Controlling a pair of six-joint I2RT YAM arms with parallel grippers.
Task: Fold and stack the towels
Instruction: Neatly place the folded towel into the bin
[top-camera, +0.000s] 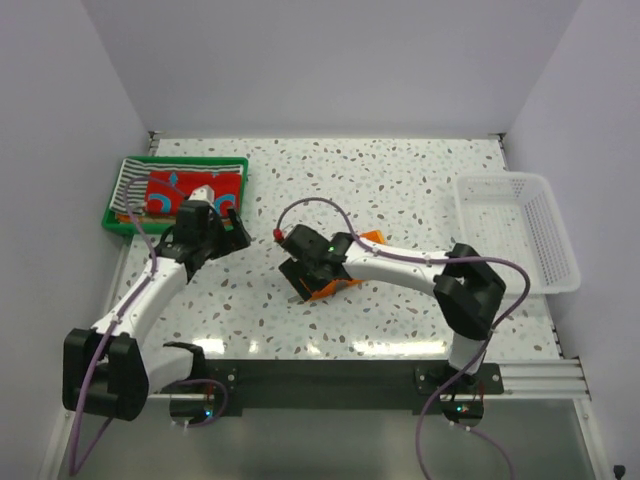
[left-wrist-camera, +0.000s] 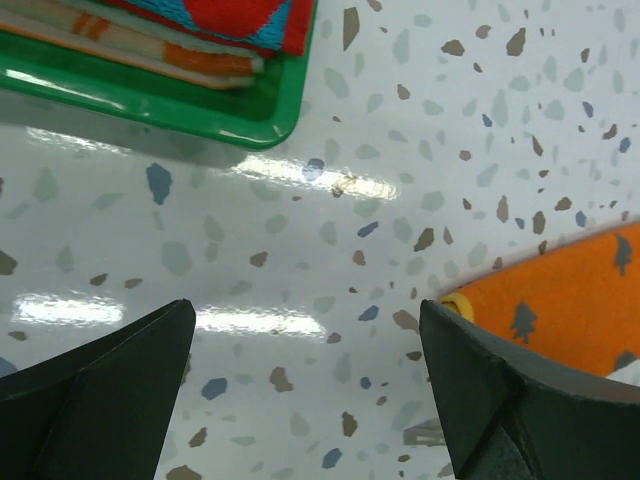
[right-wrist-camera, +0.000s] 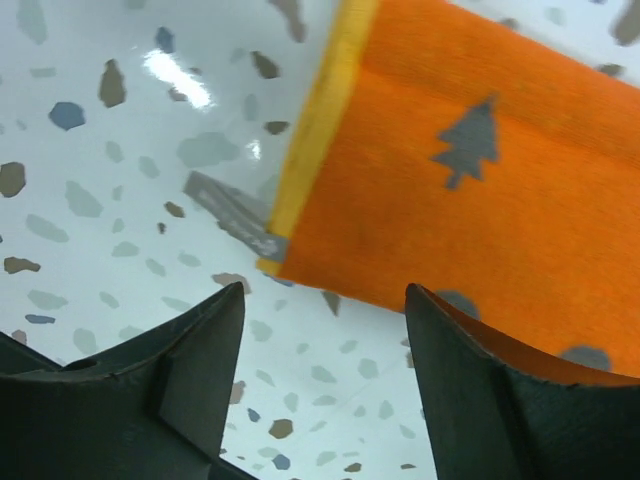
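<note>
An orange towel (top-camera: 372, 238) with grey tree prints and a yellow hem lies folded on the speckled table, mostly hidden under my right arm. In the right wrist view the orange towel (right-wrist-camera: 450, 170) lies just beyond my right gripper (right-wrist-camera: 325, 290), whose jaws are open with only table between them. A stack of folded towels (top-camera: 185, 190), red-and-blue on top of striped ones, sits in the green tray (top-camera: 123, 222). My left gripper (top-camera: 232, 230) hovers beside the tray's right end. Seen from the left wrist, the left gripper (left-wrist-camera: 305, 310) is wide open over bare table, the orange towel (left-wrist-camera: 560, 300) to its right.
A white mesh basket (top-camera: 520, 230) stands at the table's right edge. The green tray's corner (left-wrist-camera: 250, 115) with the stacked towels (left-wrist-camera: 200, 30) shows top left in the left wrist view. A grey tag (right-wrist-camera: 230, 210) sticks out at the orange towel's corner.
</note>
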